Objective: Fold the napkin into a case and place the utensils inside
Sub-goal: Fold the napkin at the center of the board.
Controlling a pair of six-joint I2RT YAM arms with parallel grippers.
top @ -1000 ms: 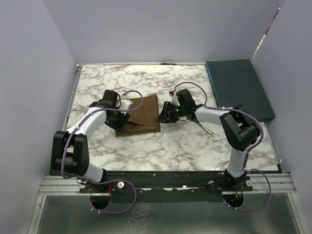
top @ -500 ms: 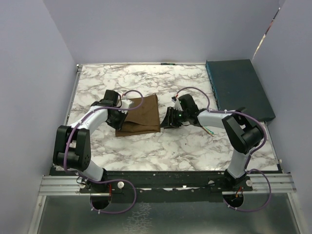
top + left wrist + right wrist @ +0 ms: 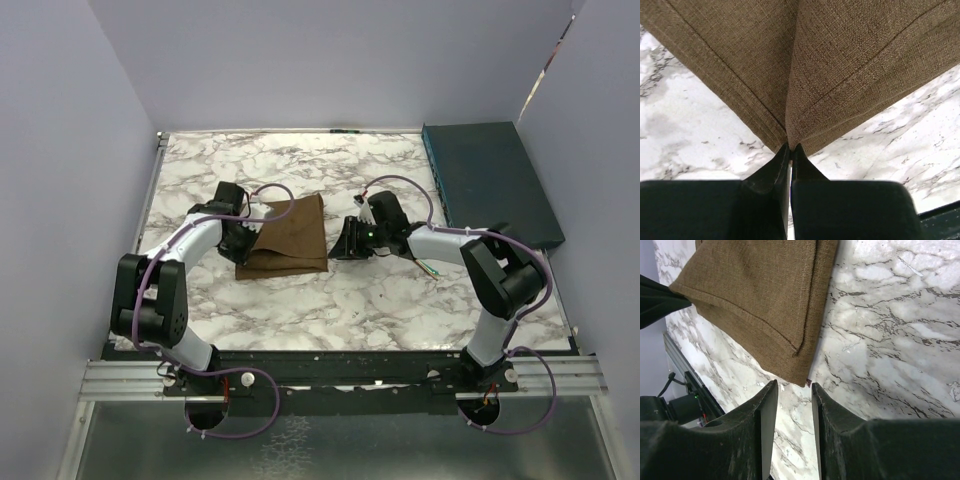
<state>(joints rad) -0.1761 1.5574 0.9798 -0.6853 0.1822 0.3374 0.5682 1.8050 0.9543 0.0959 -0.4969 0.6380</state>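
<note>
Napkin work on a marble table, the broadest thing in the scene, running out under both my grippers. Beyond my right gripper, toward the table's far right edge, lies a dark teal flat box, well apart from the work. The brown cloth sits between my two grippers, folded over on itself in layers. Its left side stands up in a ridge and its right side lies flat on the marble.

My left gripper is clenched on the cloth's left edge. In the wrist view the black fingers meet, with a hemmed fold pinched at their tips and fanning away ahead of them. My right gripper is released, jaws apart with bare marble in the gap. The cloth's near right corner lies just ahead of them, and I cannot tell whether it touches.

Smallest of all, a few thin utensils, green and orange, lie side by side on the marble behind my right gripper, beside that arm's forearm.
</note>
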